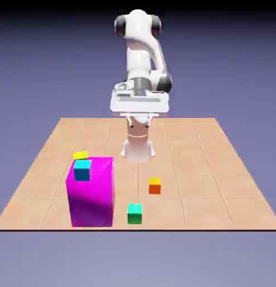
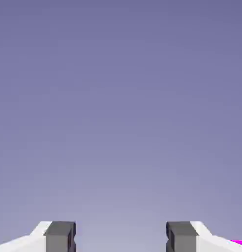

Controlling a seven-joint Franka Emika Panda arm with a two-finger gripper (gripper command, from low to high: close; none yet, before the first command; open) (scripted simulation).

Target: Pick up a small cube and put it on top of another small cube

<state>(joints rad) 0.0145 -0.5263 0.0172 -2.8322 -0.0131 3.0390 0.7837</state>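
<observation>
A small cube [image 1: 155, 186] with a yellow top and orange-red sides sits on the table right of the middle. A second yellow-topped small cube [image 1: 80, 155] peeks out behind the big magenta block [image 1: 91, 193], its sides mostly hidden. My gripper [image 1: 140, 116] hangs high over the far part of the table, well away from both cubes. In the hand view the gripper [image 2: 121, 238] is open, its two grey fingertips [image 2: 60, 236] wide apart with nothing between them. That view shows only the backdrop and a sliver of the magenta block [image 2: 239, 242].
A blue cube with a cyan top [image 1: 82, 170] rests on the magenta block. A green cube with a teal top [image 1: 134, 213] stands near the table's front edge [image 1: 219, 227]. The robot's base [image 1: 138, 147] stands at the far middle.
</observation>
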